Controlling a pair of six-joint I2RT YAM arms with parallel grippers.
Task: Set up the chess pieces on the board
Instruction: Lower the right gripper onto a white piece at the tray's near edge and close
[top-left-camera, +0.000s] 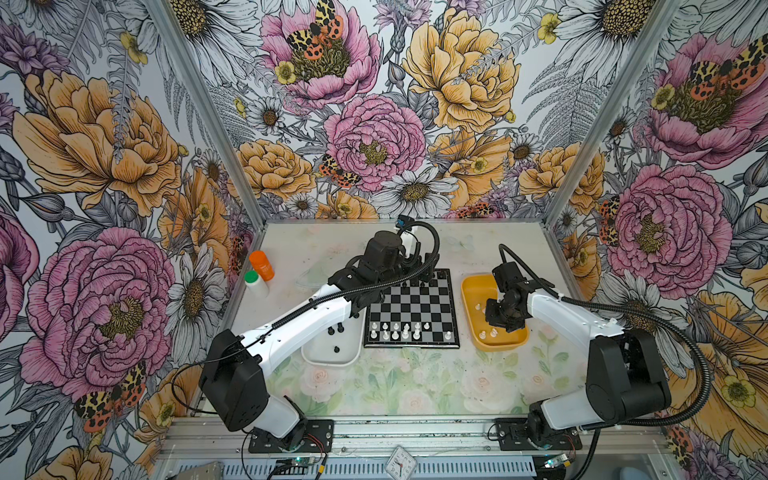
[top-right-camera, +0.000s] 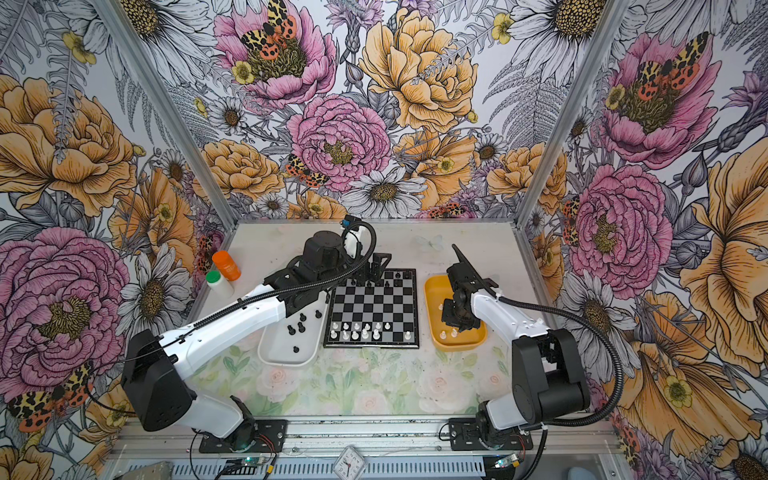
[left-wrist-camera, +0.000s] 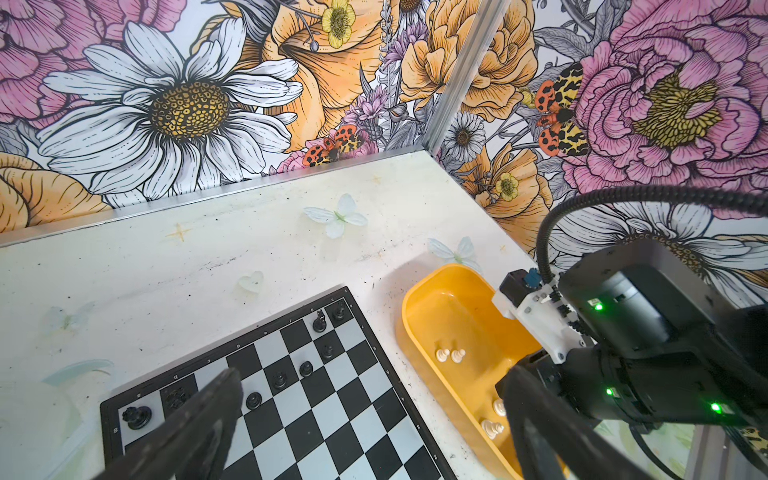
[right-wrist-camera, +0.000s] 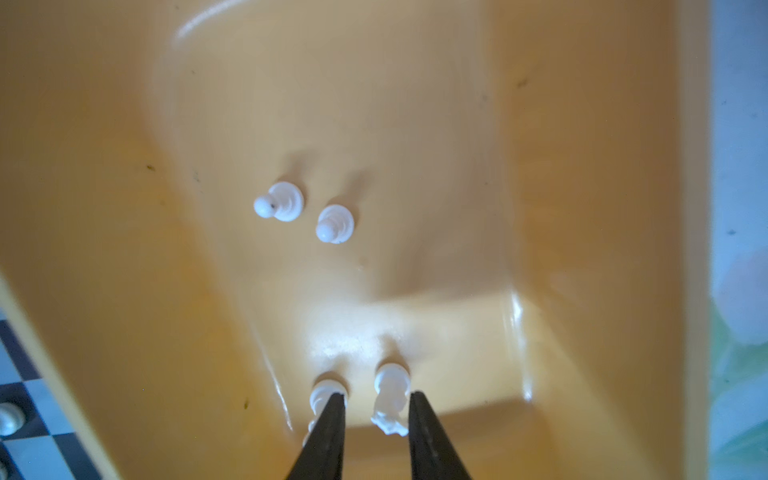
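The yellow tray (right-wrist-camera: 582, 166) is smooth moulded plastic, glossy, with bright highlights on its curved sides; the white chess pieces (right-wrist-camera: 334, 224) are smooth plastic with a soft, faintly translucent shine, and the black chess pieces (left-wrist-camera: 136, 417) are glossier, catching small glints. The board (left-wrist-camera: 332, 415) looks slick and flat, its silver squares satin-metallic beside plain black ones, while the worktop (left-wrist-camera: 208, 257) is matt, pale, printed, scuffed and speckled. The white tray (top-right-camera: 276, 353) is smooth plastic, the booth walls (left-wrist-camera: 166, 104) a matt printed floral covering, and the corner post (left-wrist-camera: 463, 75) bare brushed metal.
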